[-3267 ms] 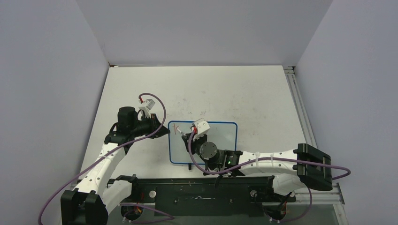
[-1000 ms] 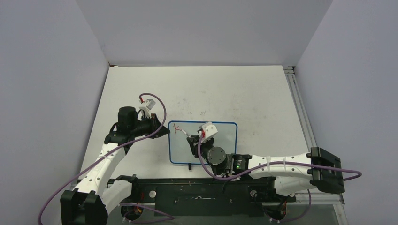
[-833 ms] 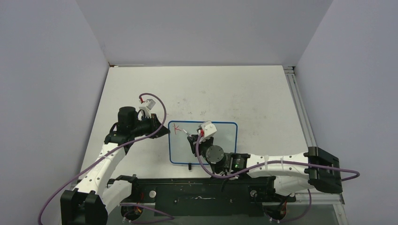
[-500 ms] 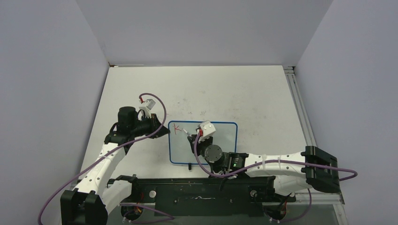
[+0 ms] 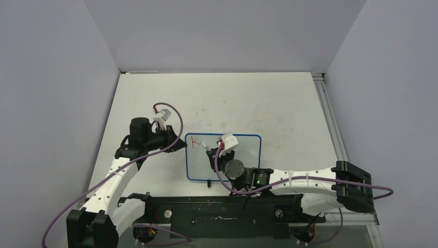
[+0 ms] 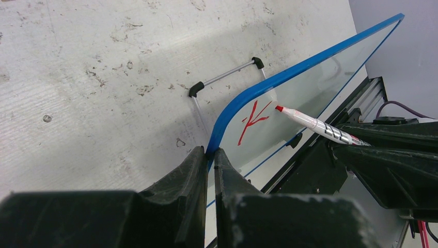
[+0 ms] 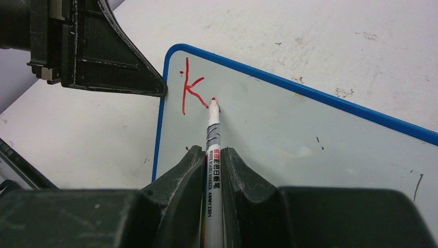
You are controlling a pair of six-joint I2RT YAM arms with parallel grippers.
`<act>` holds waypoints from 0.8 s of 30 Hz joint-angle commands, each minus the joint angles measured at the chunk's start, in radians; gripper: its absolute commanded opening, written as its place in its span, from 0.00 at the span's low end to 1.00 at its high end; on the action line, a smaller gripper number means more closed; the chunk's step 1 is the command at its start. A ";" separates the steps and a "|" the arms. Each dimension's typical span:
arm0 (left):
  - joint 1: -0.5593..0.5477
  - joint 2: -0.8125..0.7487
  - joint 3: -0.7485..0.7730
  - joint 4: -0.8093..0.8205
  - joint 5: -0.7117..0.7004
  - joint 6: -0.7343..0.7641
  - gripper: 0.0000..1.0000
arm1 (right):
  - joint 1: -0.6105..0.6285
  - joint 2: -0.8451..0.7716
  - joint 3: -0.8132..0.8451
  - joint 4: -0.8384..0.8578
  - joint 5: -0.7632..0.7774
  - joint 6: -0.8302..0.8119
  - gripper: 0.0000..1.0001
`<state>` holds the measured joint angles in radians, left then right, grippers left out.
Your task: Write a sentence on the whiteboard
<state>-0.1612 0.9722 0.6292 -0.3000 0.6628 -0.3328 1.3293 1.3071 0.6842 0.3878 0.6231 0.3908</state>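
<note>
The whiteboard (image 5: 243,155) is propped at a slant on a stand over the table, blue-framed, with a red "K" (image 7: 191,94) written near its far left corner. My left gripper (image 6: 210,153) is shut on the board's left blue edge (image 6: 227,116); it also shows in the top view (image 5: 178,142). My right gripper (image 7: 213,151) is shut on a white marker (image 7: 212,155) with a red tip (image 7: 213,99). The tip stands at the board surface just right of the K's lower leg. The marker also shows in the left wrist view (image 6: 315,124).
The tabletop (image 5: 268,103) is scuffed white with grey walls around it. An aluminium rail (image 5: 330,119) runs along the right side. A black base bar (image 5: 227,212) lies at the near edge. Two black joints with thin rods behind the board are part of its stand.
The red mark has grown from a rough cross into a "K". My right arm has shifted right, then slightly back left. The left gripper has kept its hold.
</note>
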 commanded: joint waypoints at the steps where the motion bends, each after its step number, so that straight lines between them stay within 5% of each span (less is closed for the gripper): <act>1: -0.012 -0.006 0.036 -0.007 0.031 -0.002 0.00 | 0.010 0.000 -0.005 -0.002 0.024 0.038 0.05; 24: -0.013 -0.007 0.036 -0.007 0.031 -0.002 0.00 | 0.065 -0.054 0.030 0.016 0.051 -0.018 0.05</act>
<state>-0.1619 0.9718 0.6292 -0.3000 0.6628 -0.3325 1.3876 1.2968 0.6655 0.3519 0.6514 0.4099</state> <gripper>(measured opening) 0.062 0.157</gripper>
